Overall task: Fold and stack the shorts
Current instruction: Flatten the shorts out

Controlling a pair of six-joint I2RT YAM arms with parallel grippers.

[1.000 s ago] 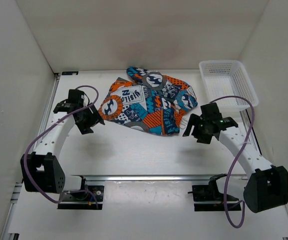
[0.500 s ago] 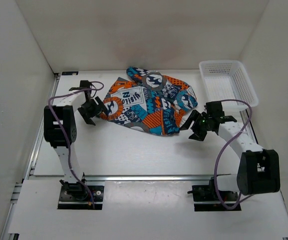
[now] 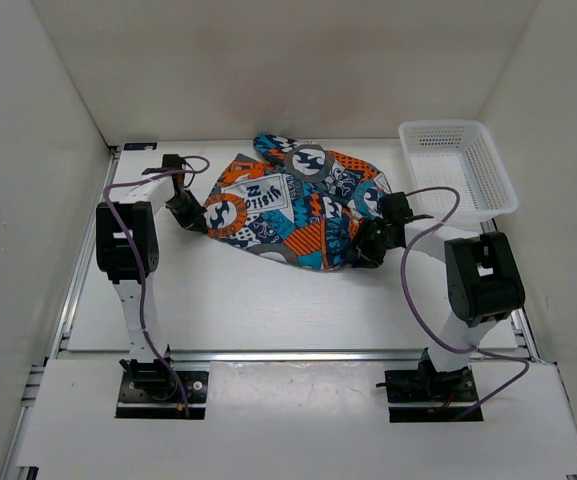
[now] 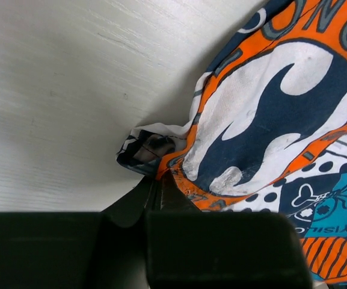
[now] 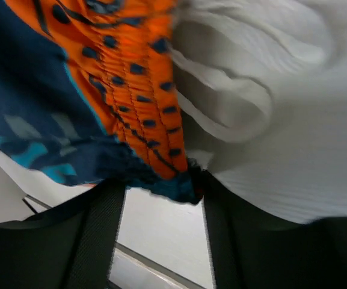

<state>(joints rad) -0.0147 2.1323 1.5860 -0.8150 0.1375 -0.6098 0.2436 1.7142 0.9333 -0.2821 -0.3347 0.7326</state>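
The shorts (image 3: 298,205), a crumpled heap of orange, teal, navy and white print, lie at the middle back of the table. My left gripper (image 3: 192,216) is at their left edge. In the left wrist view that gripper (image 4: 157,180) has its fingers pressed together on the orange hem of the shorts (image 4: 269,114). My right gripper (image 3: 368,246) is at the shorts' right edge. In the right wrist view it (image 5: 161,192) has its fingers apart, with the dark hem of the shorts (image 5: 131,96) hanging between the tips and a loop of white drawstring (image 5: 263,120) beside it.
A white mesh basket (image 3: 458,165) stands at the back right, close to the right arm. White walls close in the table on the left, back and right. A metal rail (image 3: 298,353) runs along the near edge.
Both arms swung inward to the shorts' edges. The left gripper went from open to shut on the left hem. The right gripper's fingers came closer together around the right hem.
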